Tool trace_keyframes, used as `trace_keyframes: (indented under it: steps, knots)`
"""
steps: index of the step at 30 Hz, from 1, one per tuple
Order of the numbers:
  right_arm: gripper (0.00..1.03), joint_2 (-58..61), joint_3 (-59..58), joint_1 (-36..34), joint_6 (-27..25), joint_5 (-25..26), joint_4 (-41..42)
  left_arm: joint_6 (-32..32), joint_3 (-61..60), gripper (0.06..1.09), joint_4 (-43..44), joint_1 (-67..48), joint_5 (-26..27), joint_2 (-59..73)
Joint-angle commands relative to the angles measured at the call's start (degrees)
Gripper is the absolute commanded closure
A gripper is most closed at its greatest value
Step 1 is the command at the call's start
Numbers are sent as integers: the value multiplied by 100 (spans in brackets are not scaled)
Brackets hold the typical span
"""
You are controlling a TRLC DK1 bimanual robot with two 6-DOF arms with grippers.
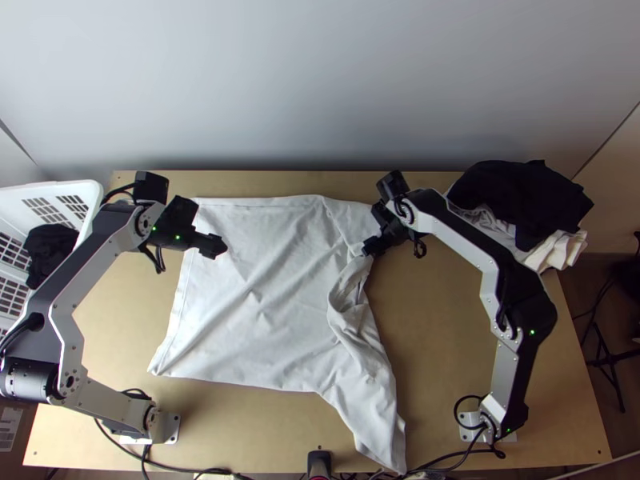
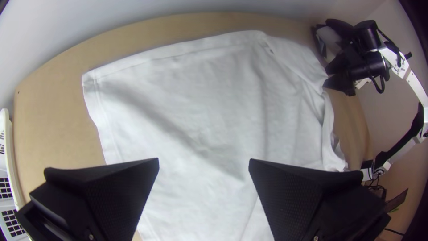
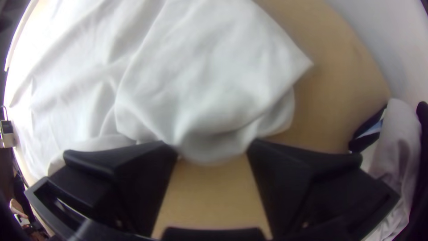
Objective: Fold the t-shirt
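One t-shirt (image 1: 256, 304) — mostly spread — beneath parted fingers (image 2: 120, 187) of the left gripper (image 1: 213, 246).

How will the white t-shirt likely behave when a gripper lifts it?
The t-shirt looks floppy: its soft wrinkles suggest it would droop from the grip. It is probably light, the cloth looking thin. Its bunched side might fold further.

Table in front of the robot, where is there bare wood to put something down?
The widest bare wood lies between the shirt and the right arm; a smaller patch runs between the shirt and the left arm. It's crowded mid-table, under the shirt, and at the far right, under the clothes pile.
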Motion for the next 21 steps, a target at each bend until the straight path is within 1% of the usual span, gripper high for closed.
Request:
trace_keyframes:
  steps: [1,4,11,18,21]
  knots:
    - [100,256,411,164,-317,179,274,115,61,11,43,103,-8,164]
    - [100,212,596,146,-335,171,274,98,140,11,219,252,-35,340]
    - [100,142,1070,-108,-335,179,274,-16,711,11,843,454,-703,938]
    - [100,151,1580,-267,-317,179,274,-306,1705,11,904,630,-808,1790]
    - [100,151,1747,-249,-308,179,274,-342,2030,11,922,630,-1001,2159]
